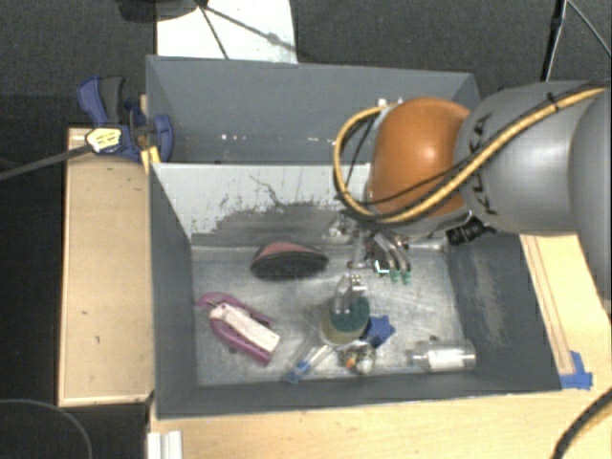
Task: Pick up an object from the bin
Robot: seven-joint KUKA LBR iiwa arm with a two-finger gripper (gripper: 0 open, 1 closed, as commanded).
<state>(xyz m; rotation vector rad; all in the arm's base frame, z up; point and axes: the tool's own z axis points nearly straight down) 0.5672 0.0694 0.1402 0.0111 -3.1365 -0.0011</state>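
Note:
My gripper (pixel 355 277) hangs below the orange wrist cover in the middle of the bin, its lower end just above a small round dark-green and tan thing (pixel 345 321). A blue piece (pixel 380 331) lies right beside that round thing. In front of them sit a small clear-and-blue tube (pixel 308 361) and a small dark lump (pixel 360 358). A dark oval brush with a reddish top (pixel 288 260) rests to the gripper's left near the back wall.
A purple and white packet-like thing (pixel 240 328) lies at the front left of the bin floor. A clear little bottle with a white cap (pixel 442 358) lies at the front right. The arm with its cables covers the bin's back right.

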